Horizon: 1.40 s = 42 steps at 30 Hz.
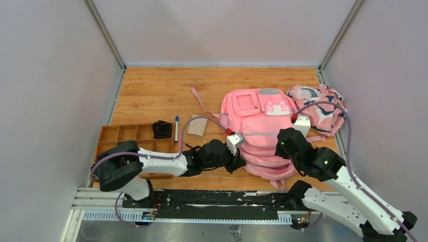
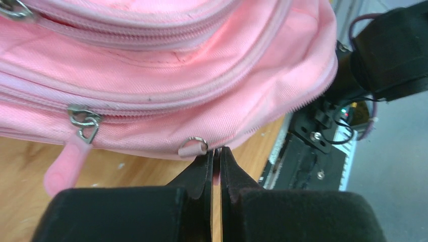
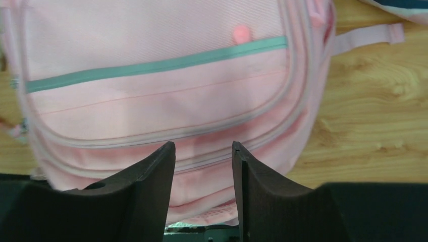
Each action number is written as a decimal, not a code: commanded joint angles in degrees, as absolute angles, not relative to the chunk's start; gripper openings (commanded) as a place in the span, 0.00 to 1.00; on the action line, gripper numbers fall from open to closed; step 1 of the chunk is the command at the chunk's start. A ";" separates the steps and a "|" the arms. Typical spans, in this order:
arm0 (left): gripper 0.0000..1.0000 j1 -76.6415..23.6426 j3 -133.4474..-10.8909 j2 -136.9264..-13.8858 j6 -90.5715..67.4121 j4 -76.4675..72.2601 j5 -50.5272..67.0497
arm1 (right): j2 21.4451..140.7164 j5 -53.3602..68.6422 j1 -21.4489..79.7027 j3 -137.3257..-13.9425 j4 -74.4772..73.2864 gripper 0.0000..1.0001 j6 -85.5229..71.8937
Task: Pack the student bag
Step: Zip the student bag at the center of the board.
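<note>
Left wrist: left tool [image 2: 216, 154] pinched on pull tab at student bag [image 2: 166, 75] edge; right tool [image 3: 202, 151] agape, empty.

Pink student bag [image 1: 260, 132] flat on table, L gripper [image 1: 237, 160] at its near-left edge, R gripper [image 1: 286, 147] over it.

- Student bag [image 1: 262, 133] is lying flat at the table's [image 1: 151, 91] centre-right.
- Patterned cloth [image 1: 318, 106] is lying just beside the bag's far right corner.
- Compartment tray [image 1: 126, 136] is sitting at the near left, well apart from the bag.
- Coiled cable [image 1: 162, 129] is resting at the tray's right end.
- Marker [image 1: 176, 128] and card [image 1: 198, 126] are lying between tray and bag.
</note>
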<state>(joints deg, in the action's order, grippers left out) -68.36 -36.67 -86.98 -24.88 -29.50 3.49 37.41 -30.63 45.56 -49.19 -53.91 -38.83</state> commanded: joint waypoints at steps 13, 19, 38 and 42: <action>0.00 -60.15 -34.11 -82.08 -19.19 -28.13 -1.75 | 57.20 -11.56 25.52 -45.02 -25.48 0.41 -22.29; 0.00 -57.47 -35.37 -81.33 -17.60 -27.89 -0.35 | 72.50 -6.05 25.08 -54.06 -20.13 0.40 -22.56; 0.44 -57.48 -47.28 -83.21 -21.82 -11.28 4.43 | 38.56 5.25 26.03 -37.56 -32.55 0.62 -27.51; 0.44 -56.74 -49.17 -78.53 -26.71 -1.38 -4.15 | 35.75 8.34 29.02 -35.59 -32.14 0.62 -28.90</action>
